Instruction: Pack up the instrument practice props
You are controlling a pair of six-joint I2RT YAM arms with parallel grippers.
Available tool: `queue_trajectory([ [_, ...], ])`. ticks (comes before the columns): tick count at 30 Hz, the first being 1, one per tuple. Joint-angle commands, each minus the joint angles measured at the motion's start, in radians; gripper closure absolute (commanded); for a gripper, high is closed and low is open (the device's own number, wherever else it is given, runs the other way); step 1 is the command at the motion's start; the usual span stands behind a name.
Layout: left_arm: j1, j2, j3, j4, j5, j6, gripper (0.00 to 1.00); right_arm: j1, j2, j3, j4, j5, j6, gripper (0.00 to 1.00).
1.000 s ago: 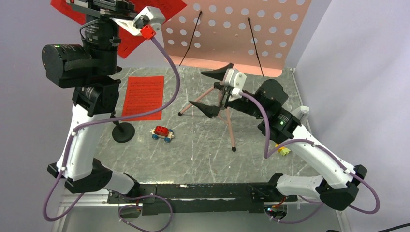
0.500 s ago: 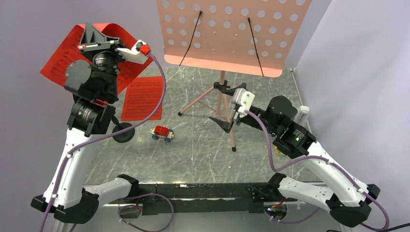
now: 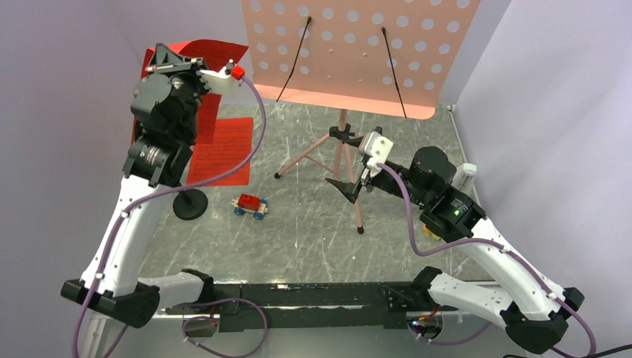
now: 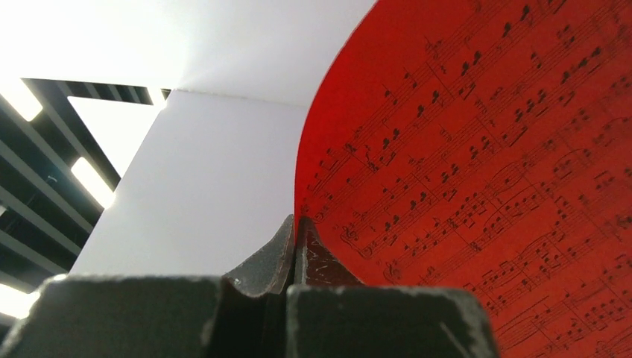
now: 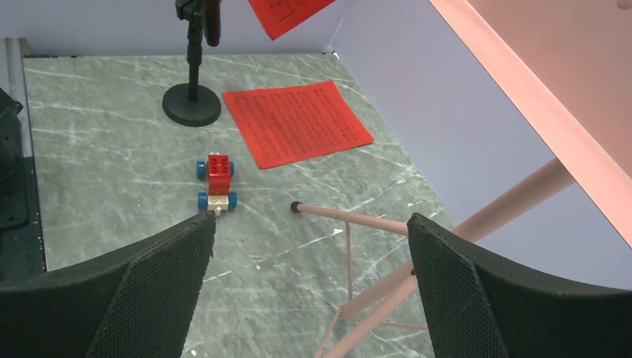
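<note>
Packing looks barely under way. The left tool point(image 4: 296, 224) is clenched on the edge of a red sheet point(image 4: 484, 164) and holds it high in the air at the back left, beside the stand point(image 3: 343, 52). A second red sheet point(image 3: 220, 149) lies flat on the tabletop point(image 3: 313, 239) below it. The stand is upright and unfolded, all its legs spread. The right tool point(image 5: 309, 224) hangs released, jaws wide, just beside the stand's pole and touching nothing. A small grey-white thing point(image 3: 466, 175) at the right edge may be the metronome; I cannot tell. I see no clear stick. The toy car point(image 3: 250, 204) sits near a black round-based post point(image 3: 190, 203).

No box, bag or case is in sight, so nothing is stowed; everything is left to do.
</note>
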Motion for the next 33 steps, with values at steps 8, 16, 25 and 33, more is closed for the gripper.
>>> queue_trajectory([
  [8, 0.022, 0.125, 0.068, -0.11, 0.13, -0.18, 0.99, -0.029, -0.046, -0.011, 0.015, -0.019, 0.03, 0.0],
  [16, 0.025, 0.202, -0.007, -0.172, 0.273, -0.405, 0.99, -0.056, -0.082, -0.016, -0.032, -0.044, 0.012, 0.0],
  [25, 0.02, 0.168, -0.207, -0.224, 0.38, -0.606, 0.99, -0.146, -0.117, -0.015, -0.111, -0.126, 0.03, 0.0],
  [33, 0.02, 0.007, -0.226, -0.192, 0.395, -0.698, 0.99, -0.161, -0.097, 0.002, -0.138, -0.144, 0.014, 0.0],
])
